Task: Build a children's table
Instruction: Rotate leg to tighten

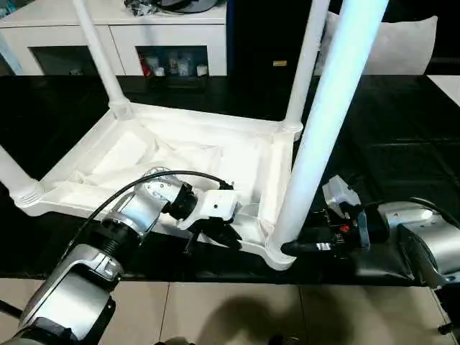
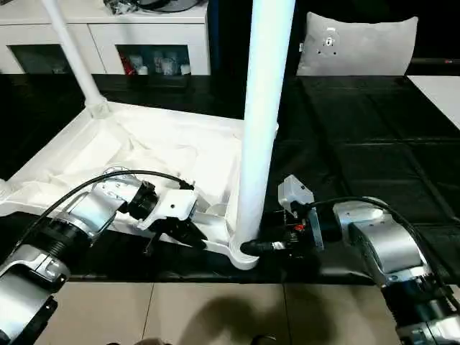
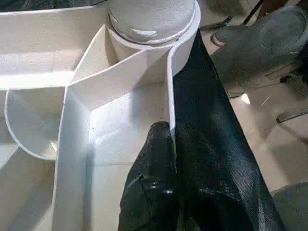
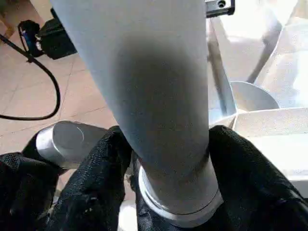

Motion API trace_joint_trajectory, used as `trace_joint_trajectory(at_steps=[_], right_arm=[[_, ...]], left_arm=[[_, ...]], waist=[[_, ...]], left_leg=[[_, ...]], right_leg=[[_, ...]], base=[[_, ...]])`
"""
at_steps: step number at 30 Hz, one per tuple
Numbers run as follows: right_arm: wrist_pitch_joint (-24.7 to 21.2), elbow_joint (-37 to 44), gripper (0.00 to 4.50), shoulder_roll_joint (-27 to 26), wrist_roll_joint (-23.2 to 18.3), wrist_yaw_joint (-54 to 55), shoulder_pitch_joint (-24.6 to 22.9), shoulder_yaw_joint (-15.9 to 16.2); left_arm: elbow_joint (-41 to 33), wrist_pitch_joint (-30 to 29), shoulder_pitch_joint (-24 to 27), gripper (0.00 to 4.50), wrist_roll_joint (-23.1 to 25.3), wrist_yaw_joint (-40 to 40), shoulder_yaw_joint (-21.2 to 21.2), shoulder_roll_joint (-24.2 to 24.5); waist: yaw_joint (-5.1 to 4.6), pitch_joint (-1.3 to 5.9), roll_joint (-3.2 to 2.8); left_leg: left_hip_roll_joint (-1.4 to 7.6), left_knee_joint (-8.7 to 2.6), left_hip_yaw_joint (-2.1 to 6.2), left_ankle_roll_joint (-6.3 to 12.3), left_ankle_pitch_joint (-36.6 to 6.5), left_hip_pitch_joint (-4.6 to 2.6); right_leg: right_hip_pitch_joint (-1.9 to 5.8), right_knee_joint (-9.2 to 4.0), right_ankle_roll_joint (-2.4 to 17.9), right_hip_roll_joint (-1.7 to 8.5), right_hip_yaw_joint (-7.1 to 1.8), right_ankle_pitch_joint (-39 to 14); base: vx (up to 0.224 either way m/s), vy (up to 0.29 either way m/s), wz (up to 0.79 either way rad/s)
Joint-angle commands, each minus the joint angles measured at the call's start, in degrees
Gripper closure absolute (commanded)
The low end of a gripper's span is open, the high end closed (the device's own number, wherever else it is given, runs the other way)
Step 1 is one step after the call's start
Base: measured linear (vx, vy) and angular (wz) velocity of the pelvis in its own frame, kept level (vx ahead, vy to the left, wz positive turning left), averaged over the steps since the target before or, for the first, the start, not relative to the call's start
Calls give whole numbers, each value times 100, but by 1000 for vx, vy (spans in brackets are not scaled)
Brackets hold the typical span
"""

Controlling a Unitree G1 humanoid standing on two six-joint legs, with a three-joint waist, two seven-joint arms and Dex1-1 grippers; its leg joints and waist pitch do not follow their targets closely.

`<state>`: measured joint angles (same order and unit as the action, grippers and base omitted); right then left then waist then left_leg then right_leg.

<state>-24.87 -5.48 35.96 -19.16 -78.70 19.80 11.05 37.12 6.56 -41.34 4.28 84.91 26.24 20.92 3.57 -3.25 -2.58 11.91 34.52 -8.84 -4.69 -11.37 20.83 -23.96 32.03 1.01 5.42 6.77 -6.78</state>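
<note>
Floor tiles (image 1: 237, 309) run along the near edge, below the black worktop (image 1: 402, 144). On that worktop lies the children's table, upside down, its ribbed tabletop (image 1: 215, 154) facing up and its legs pointing upward. At the nearest corner, the right hand (image 2: 253, 247) is clenched around the base of the front leg (image 1: 323, 129), its black fingers (image 4: 91, 187) pressed on either side just above the socket (image 1: 280, 251); in the wrist view the leg stands between them. Just beside it, along the near rim (image 3: 171, 86) of the tabletop, the left hand (image 1: 215, 233) grips the thin white wall, one black finger (image 3: 154, 173) inside and the other seemingly outside, though the dark cloth there makes that hard to separate. Farther back, a second leg (image 1: 305, 61) rises from the far right corner, a third (image 1: 97, 54) from the far left corner, and a fourth (image 1: 13, 176) leans out at the left edge. Beyond the worktop stands a white cabinet (image 1: 122, 32) with glass doors, and a grey cushion (image 2: 356, 43) sits off to the right
</note>
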Motion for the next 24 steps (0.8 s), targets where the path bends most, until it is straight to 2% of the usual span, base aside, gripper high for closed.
trace_joint_trajectory(at_steps=[1, 2, 4, 6, 7, 8, 9, 10, 11, 12, 13, 14, 15, 16, 17, 18, 19, 20, 21, 23, 24], right_arm=[[-54, 28, 213, -39, -98, -152, 18, 74], [-54, 28, 222, -39, -98, -152, 18, 74], [-192, 114, 242, -79, -175, -50, -55, 30], [-262, 196, 248, -158, -205, 159, -138, -22], [-370, 263, 250, -301, -196, 511, -225, -89], [-442, 288, 251, -379, -186, 706, -263, -123], [-398, 283, 252, -517, -36, 1063, -298, -143], [-363, 213, 252, -815, 289, 1808, -299, -186], [-363, 213, 253, -815, 289, 1808, -299, -186], [-384, 175, 253, -963, 431, 2172, -287, -214], [-488, 145, 256, -1151, 489, 2540, -260, -291], [-560, 141, 256, -1284, 508, 2773, -239, -345], [-690, 105, 257, -1565, 574, 3274, -180, -456], [-760, 80, 258, -1764, 658, 3625, -145, -507], [-760, 80, 259, -1764, 658, 3625, -145, -507], [-857, -71, 259, -2230, 776, 4414, -26, -682], [-914, -247, 259, -2574, 875, 5021, 106, -794], [-914, -247, 259, -2574, 875, 5021, 106, -794], [-879, -507, 259, -2899, 945, 5625, 287, -970], [-801, -706, 259, -3060, 986, 5960, 417, -1080], [-758, -865, 259, -3185, 1058, 6266, 528, -1156]], left_arm=[[21, 36, -135, 450, 21, 61, 22, 26], [21, 36, -135, 450, 21, 61, 22, 26], [48, -138, -118, 450, -4, -61, -49, 12], [35, -289, -98, 450, -33, -213, -126, -39], [-5, -516, -77, 450, -81, -400, -220, -119], [-26, -633, -69, 450, -100, -498, -267, -160], [-77, -815, -63, 450, -123, -649, -323, -235], [-116, -1061, -79, 450, -108, -990, -407, -383], [-116, -1061, -79, 450, -108, -990, -407, -383], [-122, -1158, -91, 450, -88, -1166, -443, -452], [-113, -1298, -118, 450, -57, -1387, -479, -549], [-105, -1390, -136, 450, -50, -1528, -509, -621], [-76, -1562, -184, 450, -37, -1834, -574, -776], [-56, -1704, -224, 450, -7, -2076, -619, -898], [-56, -1704, -224, 450, -7, -2076, -619, -898], [-4, -2022, -309, 450, -2, -2540, -738, -1168], [40, -2277, -383, 450, -19, -2908, -852, -1399], [40, -2277, -383, 450, -19, -2908, -852, -1399], [115, -2402, -460, 450, -1, -3314, -944, -1611], [167, -2418, -501, 450, 29, -3593, -994, -1742], [194, -2442, -529, 450, 44, -3838, -1048, -1862]], waist=[[-4, 425, 134], [-5, 424, 142], [-2, 428, 110], [-3, 427, 119], [8, 426, 76], [-7, 415, 101], [-27, 411, 106], [-44, 396, 111], [-71, 370, 98], [-101, 362, 107], [-152, 360, 136], [-182, 358, 124], [-289, 354, 96], [-307, 357, 54], [-405, 372, 58], [-435, 380, 36], [-522, 357, -8], [-564, 360, -14], [-662, 394, -67], [-760, 389, -64], [-789, 399, -98]], left_leg=[[89, -390, -74, 569, -858, 4], [90, -392, -74, 571, -843, 11], [86, -389, -75, 560, -852, 7], [84, -390, -78, 544, -865, 2], [81, -391, -78, 520, -900, -4], [75, -396, -80, 478, -935, -5], [53, -403, -72, 412, -1028, 1], [46, -409, -71, 377, -1082, -1], [15, -398, -74, 282, -1221, -44], [1, -397, -69, 234, -1272, -37], [-41, -381, -51, 185, -1361, -10], [-56, -374, -53, 181, -1408, -27], [-75, -349, -44, 201, -1533, -33], [-75, -350, -27, 199, -1591, -55], [-64, -358, -5, 215, -1671, -44], [-56, -367, 9, 218, -1672, -29], [-45, -375, 17, 216, -1816, -27], [-54, -364, 24, 216, -1923, -53], [-12, -392, 80, 275, -2002, -54], [-4, -408, 94, 327, -2126, -46], [-15, -407, 92, 362, -2100, -48]], right_leg=[[397, -351, 873, 262, -235, -2365], [400, -347, 885, 260, -235, -2316], [404, -347, 903, 257, -234, -2287], [401, -355, 901, 254, -232, -2304], [400, -362, 887, 255, -232, -2355], [396, -385, 858, 256, -226, -2446], [409, -402, 769, 256, -204, -2658], [397, -424, 707, 251, -195, -2793], [353, -485, 571, 236, -162, -3162], [359, -509, 490, 241, -144, -3334], [392, -556, 285, 228, -87, -3636], [375, -586, 215, 223, -69, -3739], [359, -653, 93, 201, -5, -3865], [353, -673, 92, 212, 29, -3877], [386, -695, 83, 209, 68, -3776], [407, -690, 99, 213, 69, -3678], [378, -723, 132, 194, 99, -3629], [374, -748, 135, 187, 145, -3661], [455, -728, 218, 232, 178, -3304], [452, -733, 306, 240, 196, -3137], [463, -715, 371, 250, 174, -3008]], base=[[0, 0, 0], [0, 0, 0], [0, 0, 0], [0, 0, 0], [0, 0, 0], [0, 0, 0], [0, 0, 0], [0, 0, 0], [0, 0, 0], [0, 0, 0], [0, 0, 0], [0, 0, 0], [0, 0, 0], [0, 0, 0], [0, 0, 0], [0, 0, 0], [0, 0, 0], [0, 0, 0], [0, 0, 0], [0, 0, 0], [0, 0, 0]])
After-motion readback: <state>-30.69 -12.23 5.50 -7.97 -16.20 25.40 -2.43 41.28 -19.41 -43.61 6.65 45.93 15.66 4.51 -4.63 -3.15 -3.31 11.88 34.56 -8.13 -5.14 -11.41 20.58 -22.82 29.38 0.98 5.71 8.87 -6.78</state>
